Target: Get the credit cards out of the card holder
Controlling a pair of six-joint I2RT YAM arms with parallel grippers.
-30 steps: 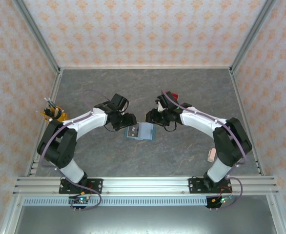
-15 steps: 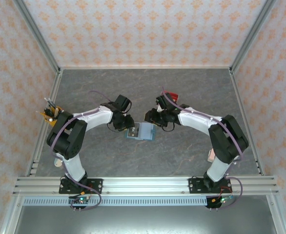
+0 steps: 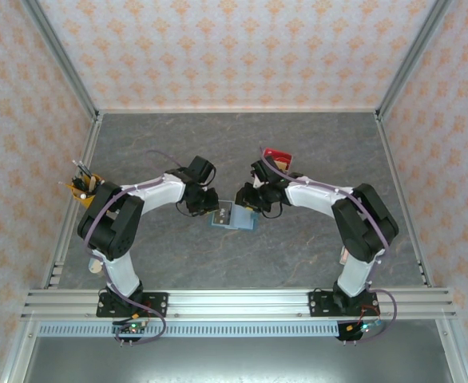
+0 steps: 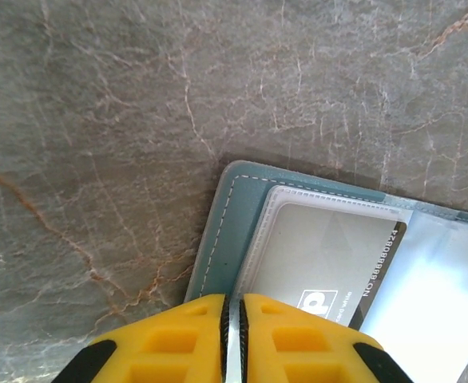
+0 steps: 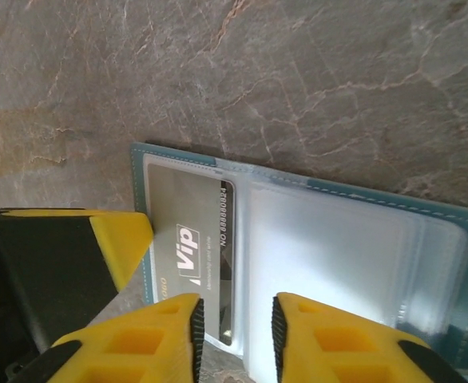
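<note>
Left pincer (image 4: 232,309) nearly shut, closing over card holder (image 4: 224,231)

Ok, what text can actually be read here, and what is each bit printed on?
"Vip": logo on the grey credit card tucked in the card holder.
"NO" plus a run of 8s: printed along that card's edge; the first and last digits are unsure.
Small line beside the logo: too small to read.

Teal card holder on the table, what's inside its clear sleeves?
A grey card printed Vip sits in one clear plastic sleeve of the teal stitched card holder. Glare whitens the neighbouring sleeves, so any cards there cannot be made out.
</note>
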